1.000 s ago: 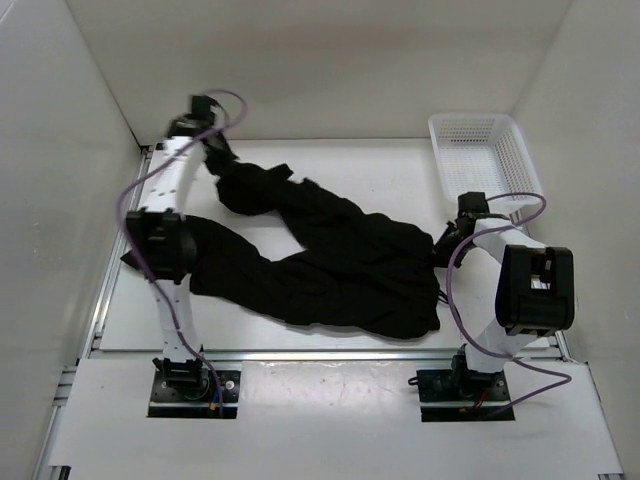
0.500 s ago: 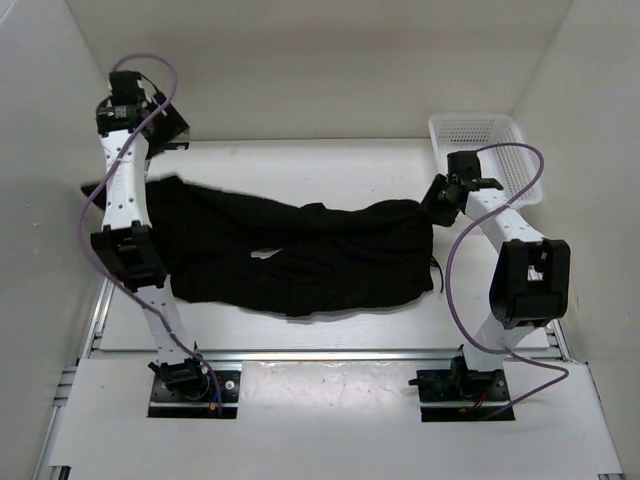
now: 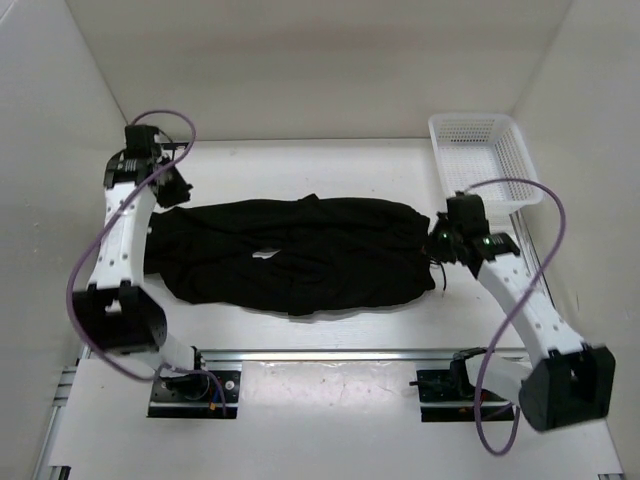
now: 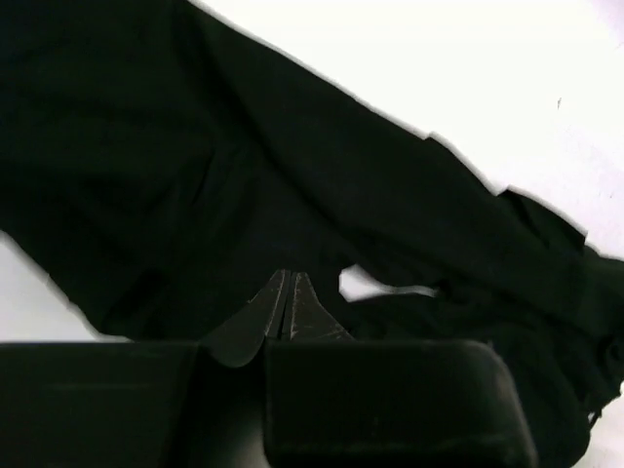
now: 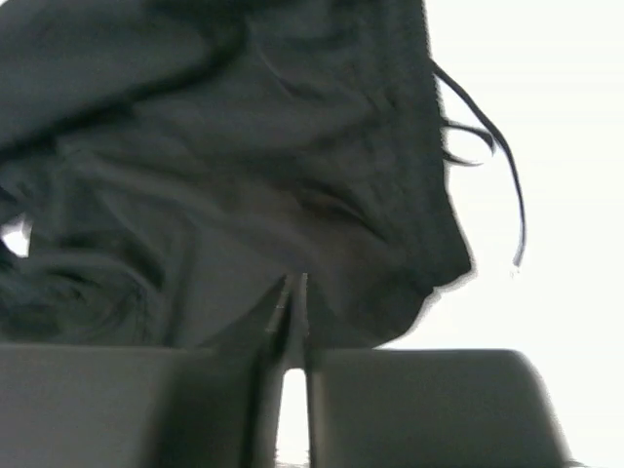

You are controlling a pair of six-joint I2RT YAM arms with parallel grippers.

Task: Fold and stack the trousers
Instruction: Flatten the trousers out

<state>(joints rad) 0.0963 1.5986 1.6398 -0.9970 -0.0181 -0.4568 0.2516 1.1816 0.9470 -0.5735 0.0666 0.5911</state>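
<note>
The black trousers (image 3: 300,255) lie stretched left to right across the middle of the white table, the legs folded over each other, wrinkled. My left gripper (image 3: 168,192) is shut and empty above the trousers' left end; in the left wrist view its fingertips (image 4: 288,283) are shut above the dark fabric (image 4: 244,175). My right gripper (image 3: 437,240) is shut and empty above the trousers' right end, at the waistband; in the right wrist view its tips (image 5: 292,283) meet above the cloth (image 5: 244,166). A thin drawstring (image 5: 497,166) hangs off the waist edge.
A white mesh basket (image 3: 485,160) stands at the back right corner, just behind the right arm. White walls enclose the table on the left, back and right. A metal rail (image 3: 320,352) runs along the near table edge.
Both grippers have swung the trousers out and laid them down: the spread V-shaped legs are now laid together in one flat band. The left gripper moved up from the far left corner; the right arm moved nearer.
</note>
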